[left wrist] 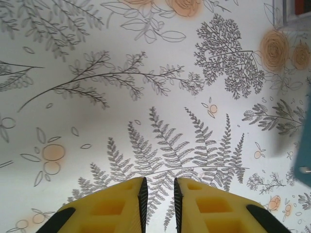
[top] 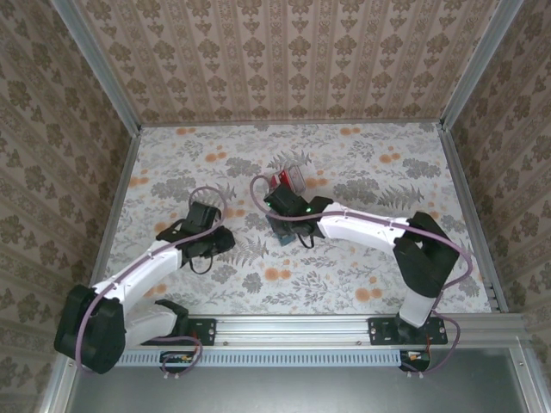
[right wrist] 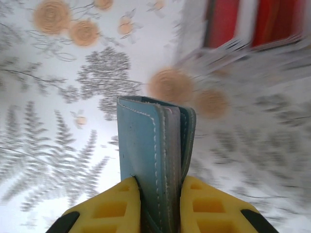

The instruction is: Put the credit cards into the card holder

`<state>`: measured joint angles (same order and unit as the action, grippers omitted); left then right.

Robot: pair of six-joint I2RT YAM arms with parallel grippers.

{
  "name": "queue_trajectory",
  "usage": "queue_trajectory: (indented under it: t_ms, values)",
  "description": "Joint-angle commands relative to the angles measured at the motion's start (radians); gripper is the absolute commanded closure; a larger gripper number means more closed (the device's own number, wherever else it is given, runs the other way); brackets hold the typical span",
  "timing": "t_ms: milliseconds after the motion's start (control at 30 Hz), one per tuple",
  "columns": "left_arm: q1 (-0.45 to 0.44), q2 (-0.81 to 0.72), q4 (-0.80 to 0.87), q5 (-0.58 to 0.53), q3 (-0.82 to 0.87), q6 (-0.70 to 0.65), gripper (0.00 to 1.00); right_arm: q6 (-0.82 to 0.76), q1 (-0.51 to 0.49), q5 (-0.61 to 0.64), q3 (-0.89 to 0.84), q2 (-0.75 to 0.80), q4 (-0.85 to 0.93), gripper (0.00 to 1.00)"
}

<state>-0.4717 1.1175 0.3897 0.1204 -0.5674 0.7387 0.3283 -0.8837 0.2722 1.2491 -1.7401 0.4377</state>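
The card holder [right wrist: 146,136] is a teal-blue wallet, folded shut and standing on edge between the yellow fingers of my right gripper [right wrist: 159,180], which is shut on it. From above, this gripper [top: 284,225] sits at the table's middle with the card holder [top: 281,238] under it. The red credit cards [right wrist: 223,22] lie in a clear box [top: 289,179] just beyond, blurred in the right wrist view. My left gripper [left wrist: 158,183] hovers over bare cloth, its jaws a narrow gap apart with nothing between them. The card holder's teal edge [left wrist: 304,155] shows to its right.
A floral cloth [top: 362,258] covers the table, with patterned walls on three sides and a metal rail [top: 344,327] along the near edge. The left arm [top: 146,271] reaches in from the near left, the right arm [top: 370,228] from the near right.
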Motion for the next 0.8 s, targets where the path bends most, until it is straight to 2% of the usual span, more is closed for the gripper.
queue_trajectory:
  t_ms: [0, 200, 300, 367, 433, 467, 567, 767]
  values:
    - [0.045, -0.006, 0.001, 0.001, 0.037, -0.032, 0.77, -0.224, -0.099, 0.344, -0.005, -0.013, 0.076, 0.89]
    - [0.075, -0.025, 0.017, 0.024, 0.045, -0.053, 0.77, -0.345, -0.251, 0.617, 0.082, -0.273, 0.015, 0.89]
    - [0.092, -0.080, 0.042, 0.025, 0.069, -0.057, 0.77, -0.335, -0.302, 0.732, 0.123, -0.376, 0.019, 0.81]
    - [0.106, -0.121, 0.057, 0.028, 0.090, -0.056, 0.76, -0.307, -0.321, 0.694, 0.113, -0.385, 0.018, 0.73]
    - [0.124, -0.154, 0.064, 0.036, 0.109, -0.052, 0.75, -0.284, -0.332, 0.632, 0.070, -0.351, -0.007, 0.53]
    - [0.130, -0.168, 0.066, 0.042, 0.116, -0.049, 0.75, -0.262, -0.334, 0.609, 0.050, -0.326, -0.007, 0.49]
    - [0.138, -0.185, 0.065, 0.057, 0.115, -0.045, 0.74, -0.225, -0.333, 0.532, -0.007, -0.219, -0.028, 0.41]
    - [0.138, -0.119, 0.049, 0.092, 0.028, -0.061, 0.73, -0.196, -0.320, 0.340, -0.076, 0.022, -0.025, 0.39]
